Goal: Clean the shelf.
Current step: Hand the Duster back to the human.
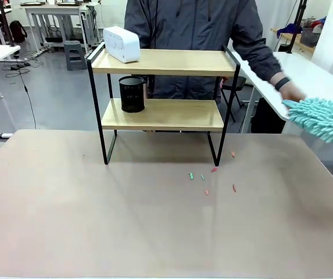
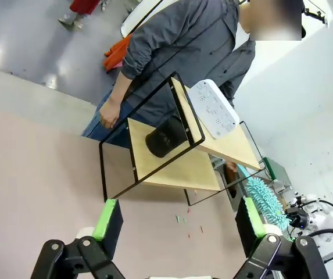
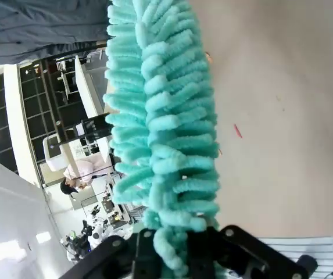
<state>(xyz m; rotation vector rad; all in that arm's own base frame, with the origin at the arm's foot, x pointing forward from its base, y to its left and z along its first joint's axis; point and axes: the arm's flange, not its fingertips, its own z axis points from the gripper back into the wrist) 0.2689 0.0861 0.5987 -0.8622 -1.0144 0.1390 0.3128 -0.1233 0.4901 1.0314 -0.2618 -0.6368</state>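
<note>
1. The shelf (image 1: 163, 113) is seen at upper centre, on the tan surface (image 1: 154, 221).
2. The left claw (image 2: 178, 226) is held open.
3. A teal duster (image 3: 163, 128) is gripped by the right claw (image 3: 175, 256).

A robotics lab or workshop is indicated: a grey concrete floor (image 1: 56, 93) is seen, white work desks (image 1: 56, 11) are lined up behind, loose cables (image 1: 21, 70) are trailed across the floor, and further equipment racks (image 3: 50, 110) are visible.
</note>
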